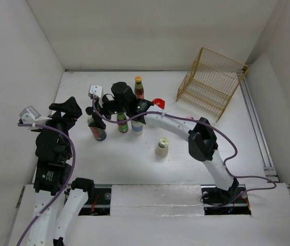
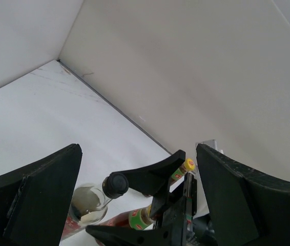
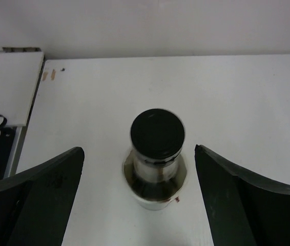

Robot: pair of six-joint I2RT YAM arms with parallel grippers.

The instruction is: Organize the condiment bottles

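Several condiment bottles stand mid-table. A black-capped bottle (image 1: 98,129) with clear glass and a red label is on the left, with a green-labelled bottle (image 1: 122,123) and another bottle (image 1: 137,126) beside it. A yellow-capped bottle (image 1: 139,87) stands behind them, and a cream-capped jar (image 1: 162,147) stands alone in front. My right gripper (image 1: 98,114) hangs open over the black-capped bottle (image 3: 157,154), one jaw on either side and neither touching. My left gripper (image 1: 71,110) is open and empty, left of the row. From it I see the black cap (image 2: 117,184) between the right fingers (image 2: 152,173).
A yellow wire basket (image 1: 211,82) lies tipped at the back right. Something red-capped (image 1: 158,102) sits just behind the right forearm. White walls close in the table on the left, back and right. A metal rail (image 1: 257,128) runs along the right edge.
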